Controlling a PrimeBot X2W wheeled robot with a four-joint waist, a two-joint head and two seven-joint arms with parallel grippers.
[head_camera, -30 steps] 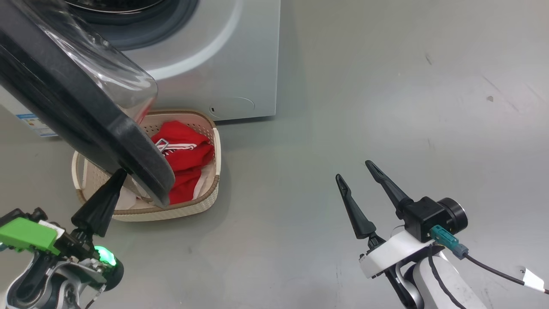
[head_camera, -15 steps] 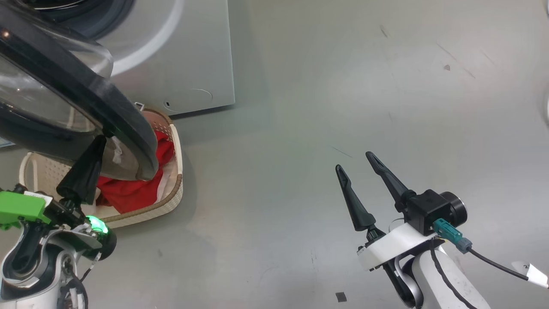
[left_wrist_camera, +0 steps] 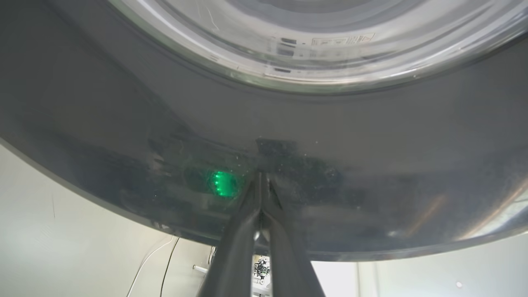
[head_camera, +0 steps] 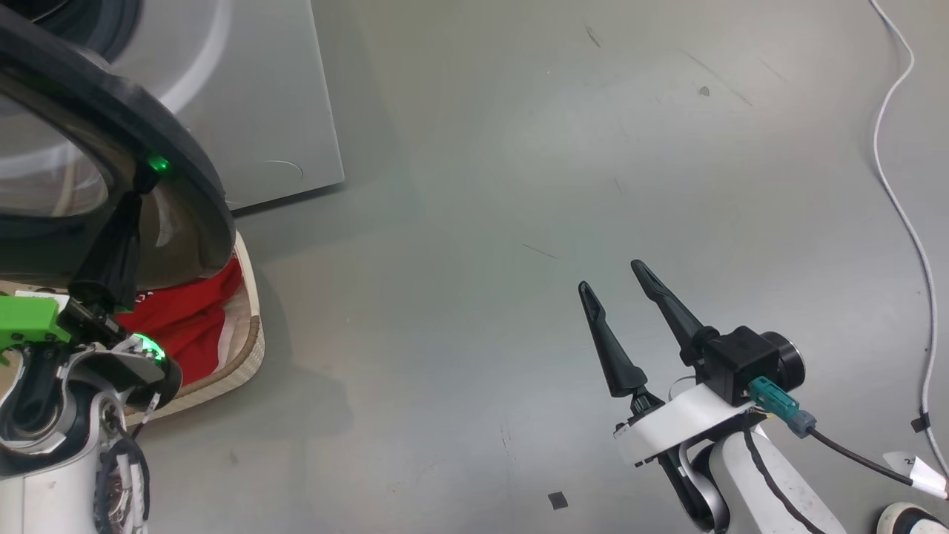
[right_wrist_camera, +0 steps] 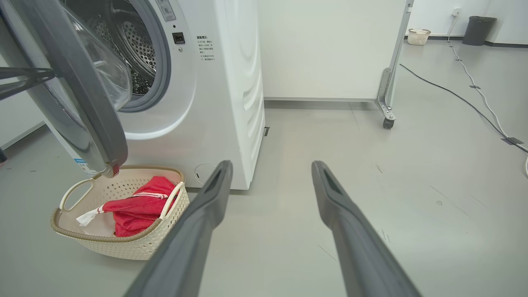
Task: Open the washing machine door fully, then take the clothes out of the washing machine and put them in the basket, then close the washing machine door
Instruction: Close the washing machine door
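The washing machine door [head_camera: 194, 174] stands partly open, its black rim hanging above the basket [head_camera: 250, 348]. My left gripper [head_camera: 139, 189] is shut, and its tips press on the outer black rim [left_wrist_camera: 371, 165] below the glass window [left_wrist_camera: 309, 41]. Red clothes with white trim [right_wrist_camera: 140, 206] lie in the cream basket [right_wrist_camera: 123, 243] at the foot of the white washing machine [right_wrist_camera: 231, 82]. The steel drum [right_wrist_camera: 140, 45] shows behind the door [right_wrist_camera: 82, 107]. My right gripper [head_camera: 612, 274] hovers open over bare floor to the right, holding nothing.
A white cable [head_camera: 901, 215] runs along the floor at the far right. Behind the machine stands a white panel [right_wrist_camera: 330, 49] on a castor [right_wrist_camera: 387, 123]. A second basket [right_wrist_camera: 417, 36] and a dark bin [right_wrist_camera: 477, 29] sit far back.
The head camera has turned, shifting machine and basket leftwards. My shut left gripper has moved at about the same height, still at the door's rim, and the door has swung towards the machine.
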